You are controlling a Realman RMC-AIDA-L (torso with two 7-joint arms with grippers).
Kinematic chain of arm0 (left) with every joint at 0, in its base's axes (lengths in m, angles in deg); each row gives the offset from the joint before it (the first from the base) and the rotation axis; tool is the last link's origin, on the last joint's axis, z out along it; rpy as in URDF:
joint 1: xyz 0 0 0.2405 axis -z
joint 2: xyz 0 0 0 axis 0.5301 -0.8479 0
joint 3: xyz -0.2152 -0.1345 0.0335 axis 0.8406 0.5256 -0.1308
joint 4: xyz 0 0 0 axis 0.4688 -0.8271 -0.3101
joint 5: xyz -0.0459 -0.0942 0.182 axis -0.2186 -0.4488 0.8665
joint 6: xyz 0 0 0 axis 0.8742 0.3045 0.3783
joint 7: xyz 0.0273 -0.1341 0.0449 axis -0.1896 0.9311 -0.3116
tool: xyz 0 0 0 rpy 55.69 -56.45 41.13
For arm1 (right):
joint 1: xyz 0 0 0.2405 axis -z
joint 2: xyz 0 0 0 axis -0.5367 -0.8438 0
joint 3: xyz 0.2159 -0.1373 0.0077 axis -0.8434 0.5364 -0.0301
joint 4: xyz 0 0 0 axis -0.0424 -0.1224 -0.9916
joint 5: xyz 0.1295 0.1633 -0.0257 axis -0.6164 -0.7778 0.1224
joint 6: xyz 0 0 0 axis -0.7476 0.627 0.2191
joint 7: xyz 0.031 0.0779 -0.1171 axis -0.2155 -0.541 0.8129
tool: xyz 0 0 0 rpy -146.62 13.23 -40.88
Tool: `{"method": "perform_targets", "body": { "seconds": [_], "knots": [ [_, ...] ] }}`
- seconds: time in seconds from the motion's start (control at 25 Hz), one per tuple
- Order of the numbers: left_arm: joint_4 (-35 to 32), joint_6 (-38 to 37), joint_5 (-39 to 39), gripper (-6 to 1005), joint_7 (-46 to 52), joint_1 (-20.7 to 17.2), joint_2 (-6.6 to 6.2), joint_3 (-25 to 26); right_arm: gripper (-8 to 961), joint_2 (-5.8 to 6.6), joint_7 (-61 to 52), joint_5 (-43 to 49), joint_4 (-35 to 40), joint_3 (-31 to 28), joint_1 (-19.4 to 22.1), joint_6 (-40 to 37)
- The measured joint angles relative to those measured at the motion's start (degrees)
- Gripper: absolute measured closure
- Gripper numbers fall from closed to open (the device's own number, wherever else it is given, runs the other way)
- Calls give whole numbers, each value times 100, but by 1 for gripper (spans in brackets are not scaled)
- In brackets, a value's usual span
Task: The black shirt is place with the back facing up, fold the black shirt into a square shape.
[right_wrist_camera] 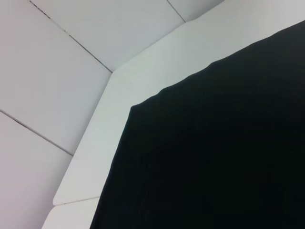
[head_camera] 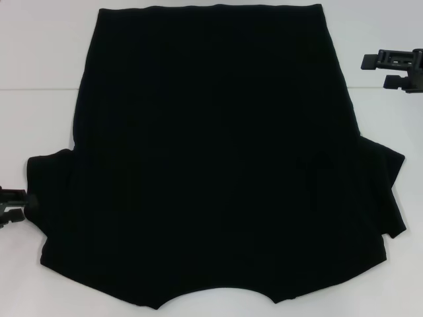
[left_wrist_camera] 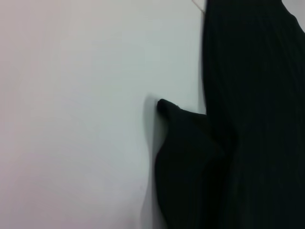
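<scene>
1. Head view showed the black shirt point(head_camera: 211, 158) spread flat on the white worktop point(head_camera: 39, 79), hem at the far edge, collar cut-out nearest the robot, and both short sleeves bunched outward at the near sides. No lettering showed, so the back appeared to be up.

2. As a judgement, the shirt would handle as light, soft and limp cloth: it would sag and crease when lifted, drag a little on the worktop, and hold no shape of its own. Nothing about it looked fragile or slippery.

3. Good places to take hold looked like the edges: a sleeve tip or the shoulder seam beside it for folding the sides inward, and the hem corners for the lengthwise fold. A pinch at a single layer near an edge would likely suit better than a grab in the middle.

4. The left tool point(head_camera: 12, 203) sat low at the left edge of the head view, just beside the tip of the left sleeve; whether it touched the cloth could not be told. Its prongs appeared parted with nothing held.

5. The right tool point(head_camera: 395, 66) hovered off the shirt's far right side, apart from the cloth, prongs also looking spread and empty.

6. Left wrist view showed the rumpled sleeve point(left_wrist_camera: 183, 157) against bare worktop; right wrist view showed a far hem corner point(right_wrist_camera: 136, 107).
</scene>
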Motion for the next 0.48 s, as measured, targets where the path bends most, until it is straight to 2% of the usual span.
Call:
{"method": "perform_targets", "body": {
  "seconds": [0.48],
  "knots": [
    [247,381,40,563,170,26,-3,-20,12,0,26,-1,9,-32,17,-6]
  ]
}}
